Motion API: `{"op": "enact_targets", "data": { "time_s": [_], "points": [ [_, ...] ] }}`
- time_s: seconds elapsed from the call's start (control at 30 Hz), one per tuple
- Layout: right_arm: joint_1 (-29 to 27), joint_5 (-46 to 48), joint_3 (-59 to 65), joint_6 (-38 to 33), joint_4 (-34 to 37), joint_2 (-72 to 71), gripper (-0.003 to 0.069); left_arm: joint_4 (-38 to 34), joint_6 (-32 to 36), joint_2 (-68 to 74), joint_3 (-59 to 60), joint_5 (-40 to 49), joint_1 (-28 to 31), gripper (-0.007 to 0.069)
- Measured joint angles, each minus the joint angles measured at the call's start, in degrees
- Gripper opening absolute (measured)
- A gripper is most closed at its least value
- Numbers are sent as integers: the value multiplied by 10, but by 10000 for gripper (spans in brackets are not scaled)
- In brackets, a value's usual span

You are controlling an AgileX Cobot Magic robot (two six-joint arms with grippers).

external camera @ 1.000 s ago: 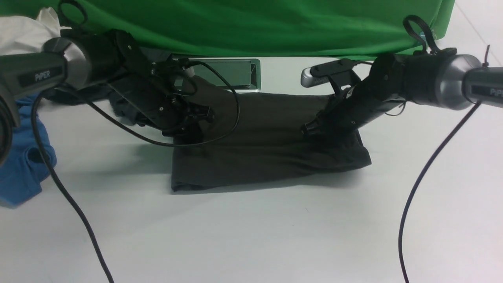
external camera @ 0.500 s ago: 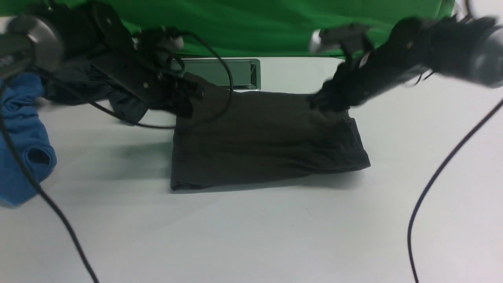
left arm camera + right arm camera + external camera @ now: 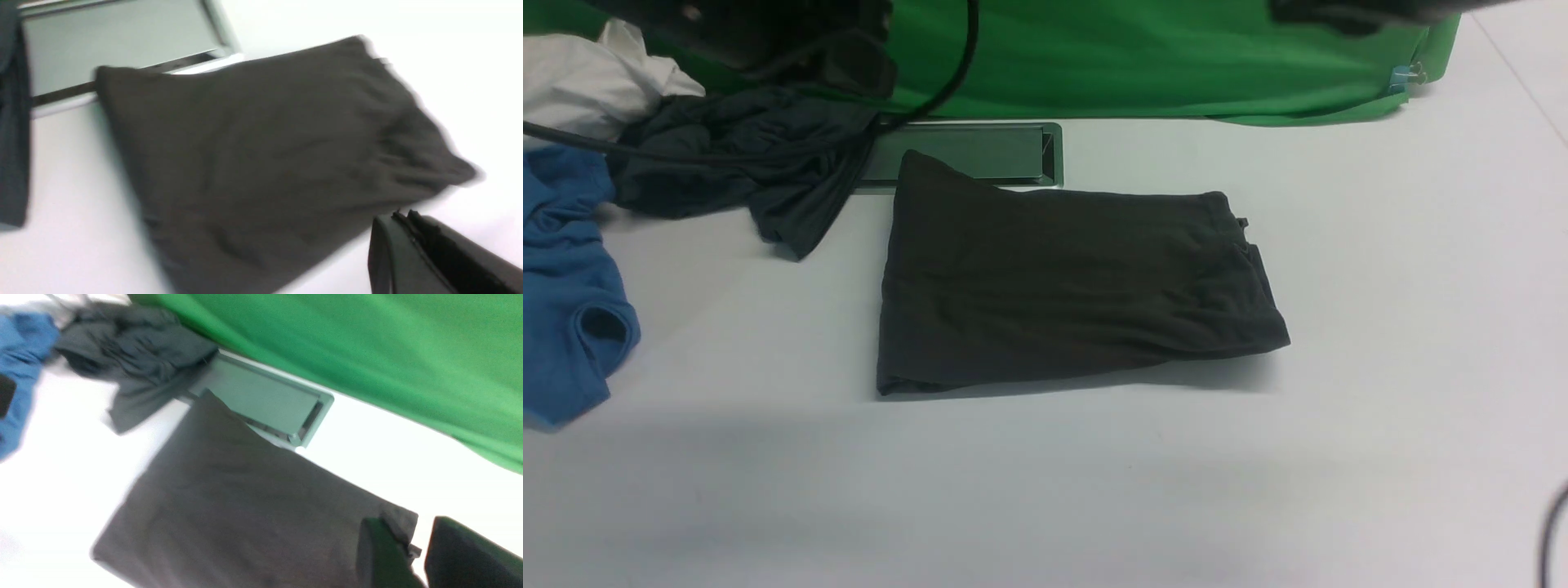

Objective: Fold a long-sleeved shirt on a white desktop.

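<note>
Front view: the shirt lies folded in a rectangle mid-desk, its far left corner overlapping a metal hatch. A grey garment, a blue garment and a white cloth heap at the left, and a green backdrop hangs behind.

Left wrist view: both fingers of the left gripper show, shut together.

Right wrist view: the right gripper has 2 fingers spread apart, empty, over the shirt's edge.

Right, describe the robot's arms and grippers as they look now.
The left arm and right arm show only as blurred black casings. A thin black cable loops off the left one. The left gripper is matte black and blocky; the right gripper has two flat dark fingers.
</note>
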Motion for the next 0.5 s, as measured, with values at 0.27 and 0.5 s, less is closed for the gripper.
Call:
{"op": "enact_targets", "data": {
  "time_s": [0.27, 0.5],
  "points": [
    [0, -85, 170, 8, 14, -195, 167, 40, -75, -141, 42, 90, 0, 20],
    [0, -182, 379, 24, 13, -423, 167, 58, -121, -342, 130, 94, 1, 20]
  ]
}}
